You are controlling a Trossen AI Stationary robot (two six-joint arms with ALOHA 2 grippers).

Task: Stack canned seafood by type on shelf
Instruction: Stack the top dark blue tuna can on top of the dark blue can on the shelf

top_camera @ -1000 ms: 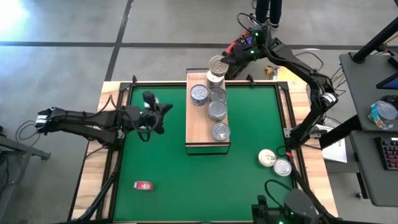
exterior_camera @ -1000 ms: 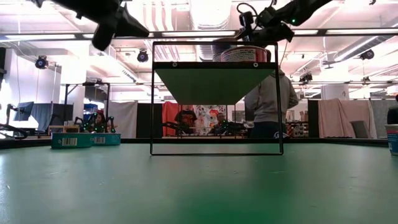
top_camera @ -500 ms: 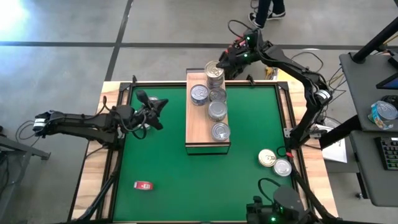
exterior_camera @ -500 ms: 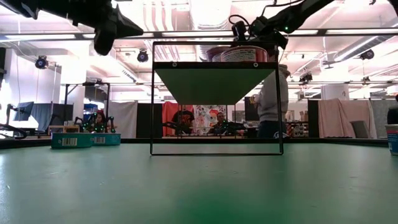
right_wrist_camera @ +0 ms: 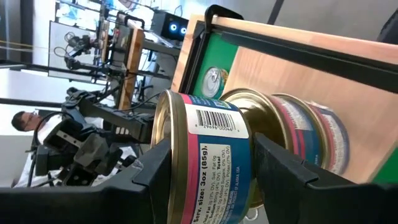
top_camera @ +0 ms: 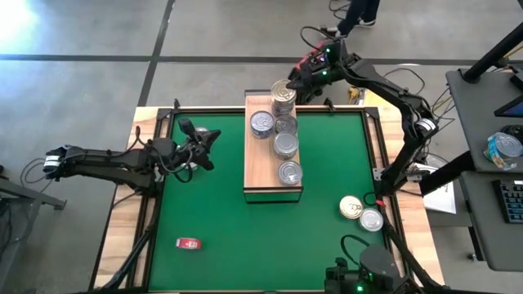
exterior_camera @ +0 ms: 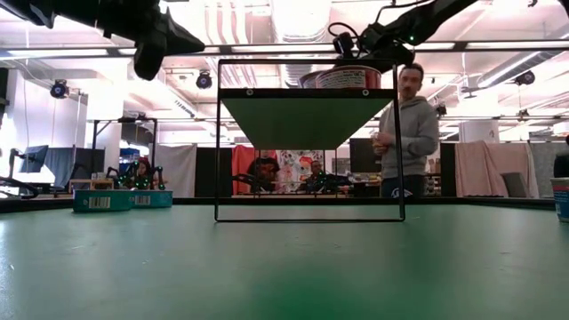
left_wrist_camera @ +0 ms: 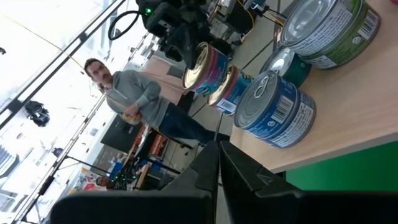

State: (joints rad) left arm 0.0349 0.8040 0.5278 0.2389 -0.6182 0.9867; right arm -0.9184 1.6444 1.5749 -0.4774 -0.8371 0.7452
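I see my right claw (top_camera: pixel 292 84) clamped on a seafood can (right_wrist_camera: pixel 208 158) with a pink-and-blue label, barcode and gold rim, holding it over the far end of the shelf (top_camera: pixel 260 167), just above another pink-labelled can (right_wrist_camera: pixel 311 140). Four silver-lidded cans (top_camera: pixel 278 140) sit along the light-wood shelf, one of them blue-labelled (left_wrist_camera: pixel 273 111). Two more cans (top_camera: pixel 360 213), one gold-lidded, lie on the green mat right of the shelf. My left claw (top_camera: pixel 204 147) hangs closed and empty left of the shelf
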